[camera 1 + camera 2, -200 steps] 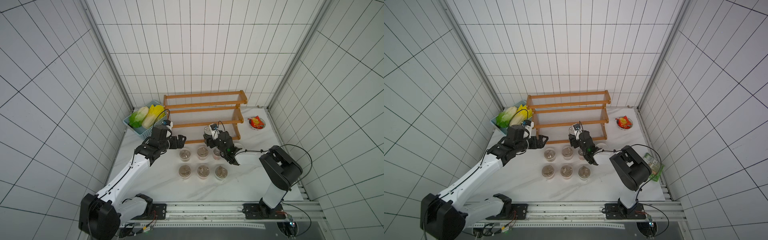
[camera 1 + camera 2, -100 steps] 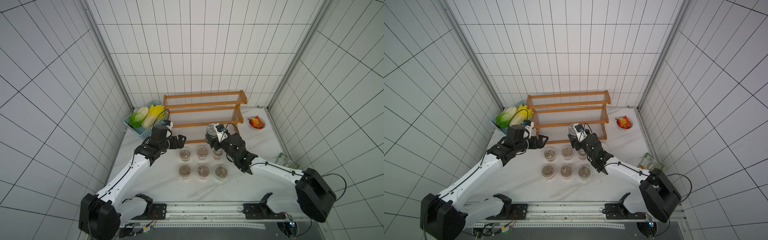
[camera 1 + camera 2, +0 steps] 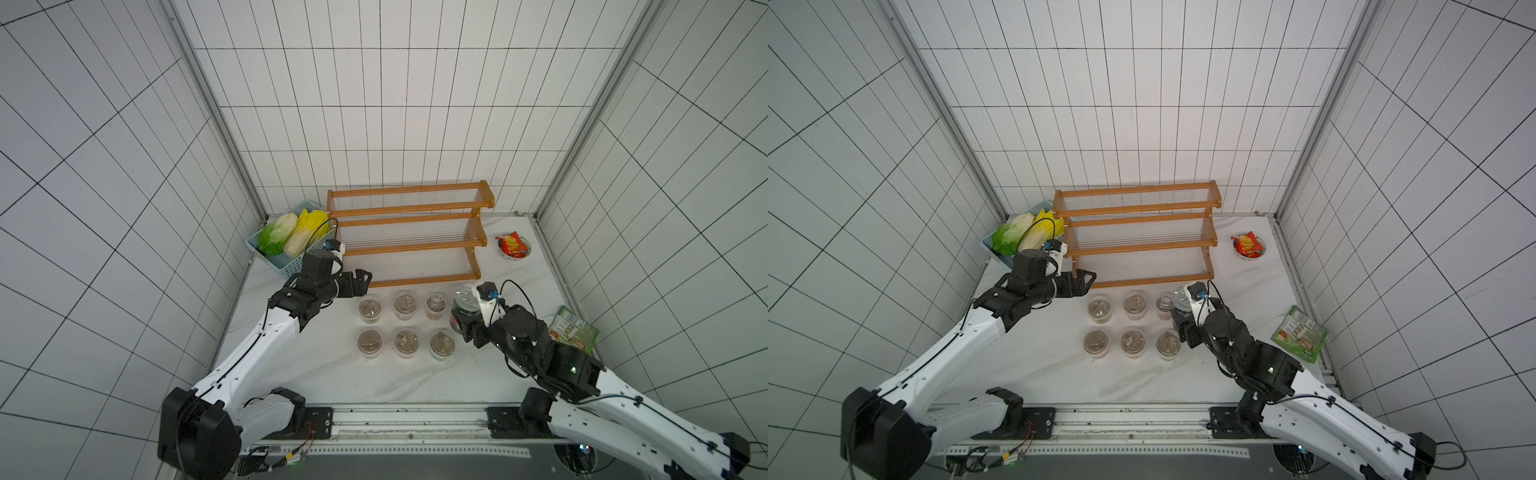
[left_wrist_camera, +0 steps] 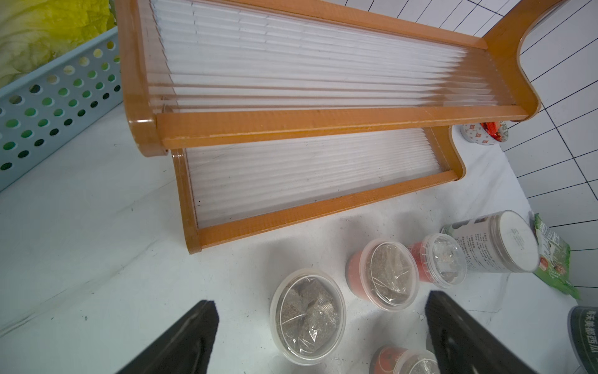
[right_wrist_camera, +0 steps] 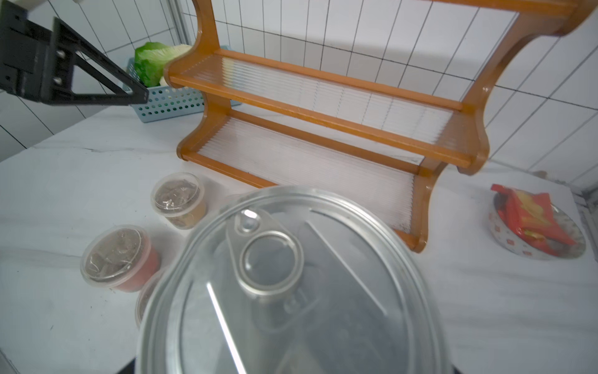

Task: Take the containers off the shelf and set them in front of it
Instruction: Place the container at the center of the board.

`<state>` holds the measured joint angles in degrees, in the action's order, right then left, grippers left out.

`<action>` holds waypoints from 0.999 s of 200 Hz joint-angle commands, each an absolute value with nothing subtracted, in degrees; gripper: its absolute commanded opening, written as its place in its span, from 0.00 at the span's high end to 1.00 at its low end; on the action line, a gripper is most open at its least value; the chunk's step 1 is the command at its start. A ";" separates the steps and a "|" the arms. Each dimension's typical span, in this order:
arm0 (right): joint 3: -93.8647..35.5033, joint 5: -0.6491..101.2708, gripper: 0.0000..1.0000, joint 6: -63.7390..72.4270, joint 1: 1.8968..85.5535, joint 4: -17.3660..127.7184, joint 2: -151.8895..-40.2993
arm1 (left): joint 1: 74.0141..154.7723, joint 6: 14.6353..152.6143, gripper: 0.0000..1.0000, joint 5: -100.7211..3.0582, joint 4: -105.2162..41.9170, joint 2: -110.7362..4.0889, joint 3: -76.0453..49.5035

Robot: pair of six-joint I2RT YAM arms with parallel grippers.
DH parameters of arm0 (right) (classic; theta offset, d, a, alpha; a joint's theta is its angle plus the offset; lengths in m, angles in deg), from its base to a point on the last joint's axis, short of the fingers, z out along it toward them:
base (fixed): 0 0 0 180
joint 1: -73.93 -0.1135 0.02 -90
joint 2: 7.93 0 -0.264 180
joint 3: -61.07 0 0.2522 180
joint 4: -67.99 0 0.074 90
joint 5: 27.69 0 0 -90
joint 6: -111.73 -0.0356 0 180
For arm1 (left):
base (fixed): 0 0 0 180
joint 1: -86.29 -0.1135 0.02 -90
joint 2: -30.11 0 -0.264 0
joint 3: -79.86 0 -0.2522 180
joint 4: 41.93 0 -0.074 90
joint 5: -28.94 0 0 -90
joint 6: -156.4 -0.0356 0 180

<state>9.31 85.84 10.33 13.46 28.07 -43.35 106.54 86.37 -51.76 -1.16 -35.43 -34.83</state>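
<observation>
The dark silver-topped jar [image 3: 466, 298] hangs upright, long axis vertical, pinched by the right end effector [image 3: 462, 326] just right of the six lidded cups [image 3: 405, 306], in front of the bare shelf [image 3: 409, 249]. Setting it down looks like a straight lowering to the counter [image 3: 316, 365], minding the white-labelled jar [image 4: 485, 249] standing close by; the left end effector [image 3: 362, 280], spread wide and empty, hovers farther off by the shelf's lower corner.
</observation>
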 commanded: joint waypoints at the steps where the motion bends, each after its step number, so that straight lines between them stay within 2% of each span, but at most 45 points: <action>1: 9.37 93.77 0.31 0.95 11.44 14.53 -42.30 | 106.25 86.40 0.02 -51.13 -2.55 -34.84 -33.20; 43: 13.16 99.55 0.31 -7.50 8.02 13.30 -43.27 | 106.25 86.42 0.02 -51.12 -2.64 -34.53 -33.37; 121: 25.04 109.95 0.28 -11.65 6.65 31.39 -48.18 | 106.25 86.51 0.02 -50.89 -2.68 -34.63 -33.38; 200: 32.21 105.95 0.20 -14.59 10.47 40.52 -53.85 | 106.25 86.44 0.02 -50.77 -2.77 -34.75 -33.29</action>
<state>30.47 106.56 -12.53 9.22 38.35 -52.53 106.48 86.50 -51.13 -1.36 -35.41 -34.83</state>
